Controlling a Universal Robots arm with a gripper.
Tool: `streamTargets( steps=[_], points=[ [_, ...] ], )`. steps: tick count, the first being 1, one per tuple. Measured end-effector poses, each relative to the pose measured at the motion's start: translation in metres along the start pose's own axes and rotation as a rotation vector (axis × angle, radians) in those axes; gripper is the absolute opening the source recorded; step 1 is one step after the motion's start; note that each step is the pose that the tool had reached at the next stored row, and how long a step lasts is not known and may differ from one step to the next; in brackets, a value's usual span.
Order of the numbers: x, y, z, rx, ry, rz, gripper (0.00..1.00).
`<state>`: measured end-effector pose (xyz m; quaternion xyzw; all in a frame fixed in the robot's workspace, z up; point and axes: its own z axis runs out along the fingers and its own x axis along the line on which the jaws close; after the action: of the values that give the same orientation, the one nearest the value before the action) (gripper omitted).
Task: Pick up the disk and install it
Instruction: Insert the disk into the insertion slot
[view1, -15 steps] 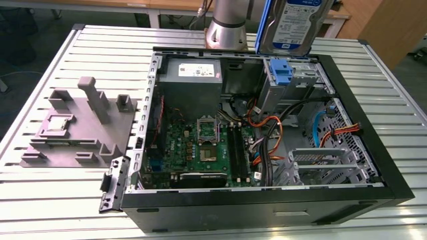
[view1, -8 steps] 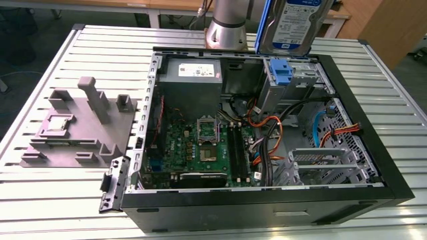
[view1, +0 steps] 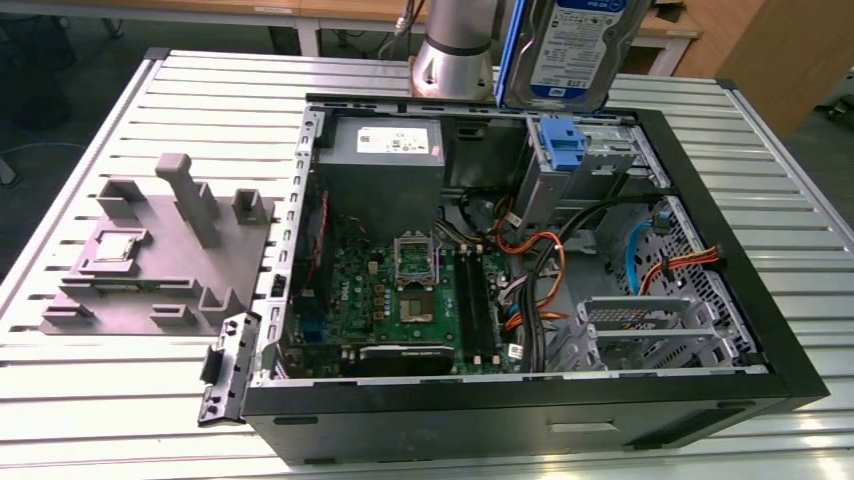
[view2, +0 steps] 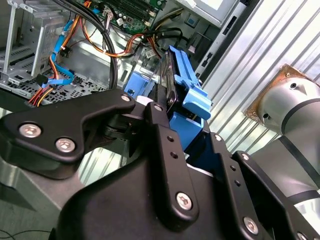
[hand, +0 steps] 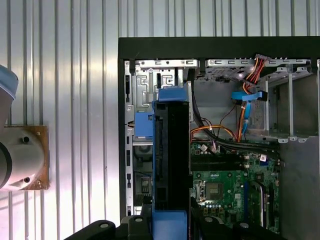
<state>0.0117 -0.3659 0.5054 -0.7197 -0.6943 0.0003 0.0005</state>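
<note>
Hand (view2: 185, 122) clamps disk (view1: 537, 62), its label (view1: 587, 45) facing exterior view

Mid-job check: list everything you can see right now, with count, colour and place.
Silver-grey rectangular hard disk in blue plastic carrier frame: one, held above the case.
Open black metal computer case: one, on the table.
Green motherboard: one, inside the case.
Bare blue plastic bracket: one, inside the case, below the disk.
Grey plastic fixture: one, table at the exterior view's left.
Small square silver chip: one, on the fixture.
Slatted silver metal table: one, under everything.
Black gripper: one, shut on the disk.
Silver arm: one, behind the case.
</note>
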Motion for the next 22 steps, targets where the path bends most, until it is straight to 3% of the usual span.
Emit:
streamTargets(
  steps=[3,5,16,19,22],
  points=[
    [0.0,-0.0004,0.0,0.0,0.0,0.0,0.37],
    [-0.0002,-0.0053,0.0003,0.0,0.0,0.0,0.37],
    [-0.0002,-0.0066,0.0004,0.0,0.0,0.0,0.37],
    [-0.0007,-0.0132,0.0004,0.0,0.0,0.0,0.37],
    [-0.0054,-0.0159,0.0004,0.0,0.0,-0.001,0.37]
  ],
)
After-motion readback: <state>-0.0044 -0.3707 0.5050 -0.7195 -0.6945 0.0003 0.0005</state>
